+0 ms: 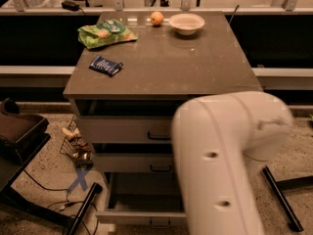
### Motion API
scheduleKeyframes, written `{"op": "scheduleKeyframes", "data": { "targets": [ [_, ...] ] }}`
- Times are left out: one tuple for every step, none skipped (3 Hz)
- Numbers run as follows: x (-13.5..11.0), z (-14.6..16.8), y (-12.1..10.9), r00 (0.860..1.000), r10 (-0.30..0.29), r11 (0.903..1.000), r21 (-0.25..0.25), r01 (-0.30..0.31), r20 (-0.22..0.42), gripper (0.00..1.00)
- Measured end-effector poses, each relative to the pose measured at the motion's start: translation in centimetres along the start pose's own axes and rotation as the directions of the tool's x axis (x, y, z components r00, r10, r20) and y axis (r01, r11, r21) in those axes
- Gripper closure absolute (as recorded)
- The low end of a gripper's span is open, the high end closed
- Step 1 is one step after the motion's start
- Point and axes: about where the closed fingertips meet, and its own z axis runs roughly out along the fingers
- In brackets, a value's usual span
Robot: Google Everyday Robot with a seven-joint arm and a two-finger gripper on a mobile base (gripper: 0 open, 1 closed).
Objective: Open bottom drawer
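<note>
One wide cabinet [161, 62] with a flat brown top fills the middle of the camera view, and in front of its right half rises the robot's thick white arm [220, 165], blurred and covering the right ends of all the drawer fronts. The gripper is out of sight, somewhere behind the arm, below its bend, so whether it is open or closed cannot be told. The bottom drawer [137, 217] stands well out from the cabinet toward the camera, its grey tray [142, 197] showing from above and its black handle [160, 224] at the lower edge of the view. The middle drawer [127, 163] and the top drawer [122, 130] above it are shut. A black bar [279, 197] lies on the speckled floor at the right. On the cabinet top lie a green bag [105, 32] at the far left, a pale bowl [186, 22] at the far edge, a dark blue packet [106, 65] nearer the left edge, and an orange fruit [156, 18] just beside the bowl. A blue cross [79, 179] marks the floor at the left.
</note>
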Motion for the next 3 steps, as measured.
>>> {"op": "scheduleKeyframes", "data": {
  "targets": [
    [0.8,0.9,-1.1,0.993,0.019,0.9990,0.038,-0.023,0.114,1.00],
    [2.2,1.7,-2.3,0.985,0.037,0.9978,0.049,-0.045,0.167,1.00],
    [2.4,1.6,-2.5,0.986,0.037,0.9976,0.051,-0.046,0.164,1.00]
  ]
}}
